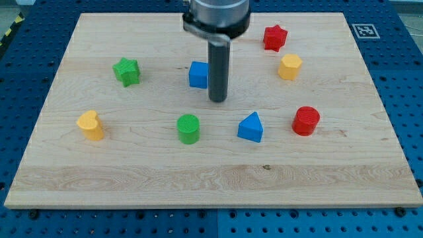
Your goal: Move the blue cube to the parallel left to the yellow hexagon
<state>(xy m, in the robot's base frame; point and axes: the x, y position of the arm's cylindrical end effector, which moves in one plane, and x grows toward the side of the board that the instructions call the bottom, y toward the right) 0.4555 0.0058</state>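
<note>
The blue cube (pixel 197 75) sits on the wooden board a little above the middle. The yellow hexagon (pixel 289 67) stands toward the view's upper right, well to the right of the cube. My tip (pixel 217 100) is the lower end of the dark rod. It rests just right of and slightly below the blue cube. The rod covers the cube's right edge, so I cannot tell whether it touches the cube.
A red star (pixel 274 38) lies above the yellow hexagon. A green star (pixel 126 71) is at the left. A yellow heart-like block (pixel 90 125), a green cylinder (pixel 188 128), a blue triangle (pixel 251 127) and a red cylinder (pixel 306 121) line the lower row.
</note>
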